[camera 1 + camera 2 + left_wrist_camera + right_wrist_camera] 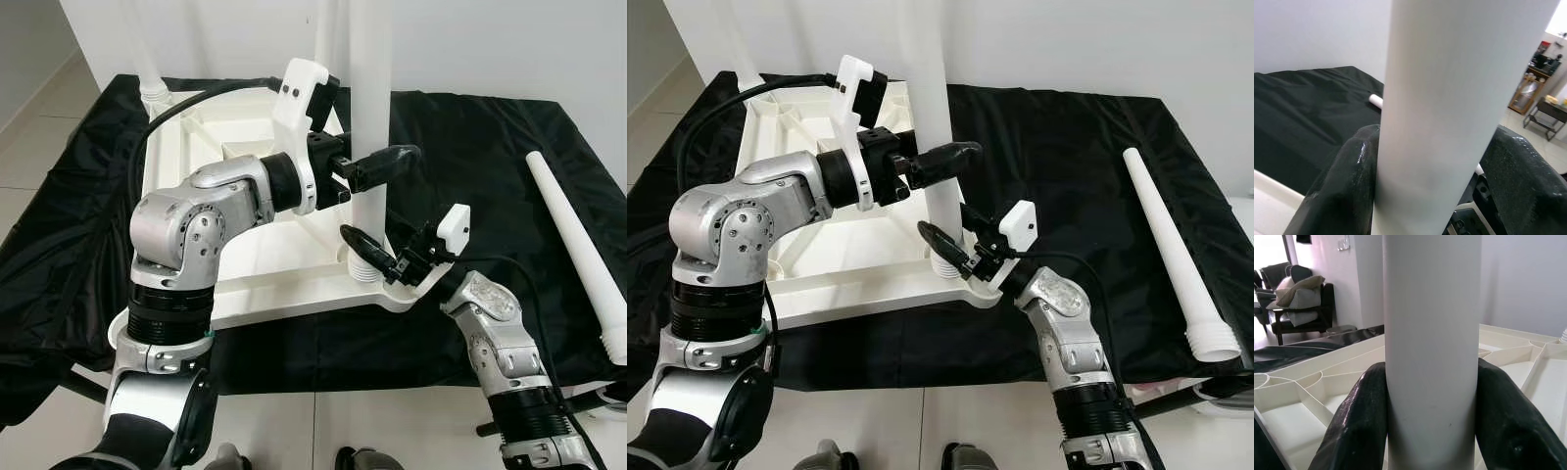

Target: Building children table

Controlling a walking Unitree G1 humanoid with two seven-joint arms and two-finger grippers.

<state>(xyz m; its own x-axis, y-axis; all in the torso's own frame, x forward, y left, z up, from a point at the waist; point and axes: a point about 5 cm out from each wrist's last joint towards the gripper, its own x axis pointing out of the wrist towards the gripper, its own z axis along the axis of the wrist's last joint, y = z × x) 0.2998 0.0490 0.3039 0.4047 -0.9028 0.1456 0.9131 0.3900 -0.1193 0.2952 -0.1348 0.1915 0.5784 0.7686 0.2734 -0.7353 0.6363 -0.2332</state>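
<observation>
Low at frame centre, right gripper (364, 247) pinches the upright white leg (370, 98) near its socket, left gripper (377, 166) clamped higher (smooth, stiff, probably light plastic), on the upturned tabletop (245, 284).

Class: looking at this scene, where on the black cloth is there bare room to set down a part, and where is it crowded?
Free: black cloth between the upright leg and the loose leg. Crowded: the tabletop's near corner, where the left claw and right claw both clamp the upright leg.
</observation>
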